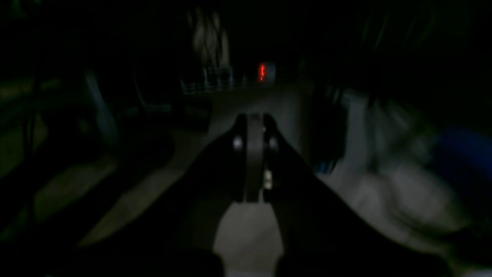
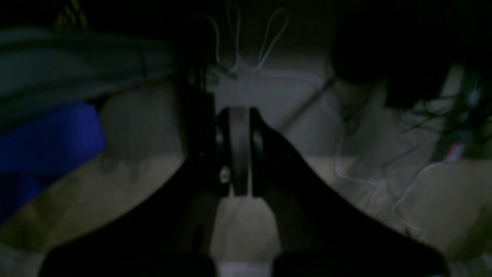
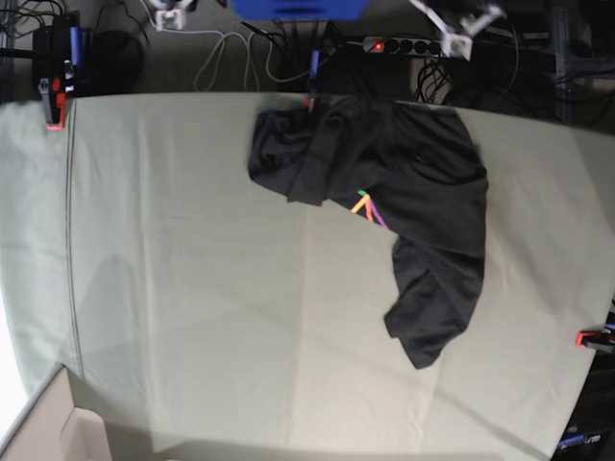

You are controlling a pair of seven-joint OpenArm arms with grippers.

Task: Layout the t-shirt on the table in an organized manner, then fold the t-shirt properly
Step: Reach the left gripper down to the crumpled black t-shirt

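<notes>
The bench point(image 3: 192, 288) is wide and draped in pale grey-green cloth, with faint creases running across it. Small red clamps grip its edges: one at the far left corner point(image 3: 53, 101) and one at the right edge point(image 3: 591, 338). A charcoal-black t-shirt point(image 3: 423, 202) lies crumpled on the far right part, bunched and twisted, a bit of rainbow-coloured print point(image 3: 365, 206) showing near its middle.

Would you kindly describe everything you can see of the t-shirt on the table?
The t-shirt is charcoal-black soft fabric, lying crumpled and unfolded on the far right part of the table. Its bulk bunches near the far edge, with overlapping folds, and a narrower part trails toward the near right. A small rainbow-coloured line print peeks out from a fold at its left side. It rests wholly on the pale grey-green cloth; neither arm shows near it in the base view.
</notes>
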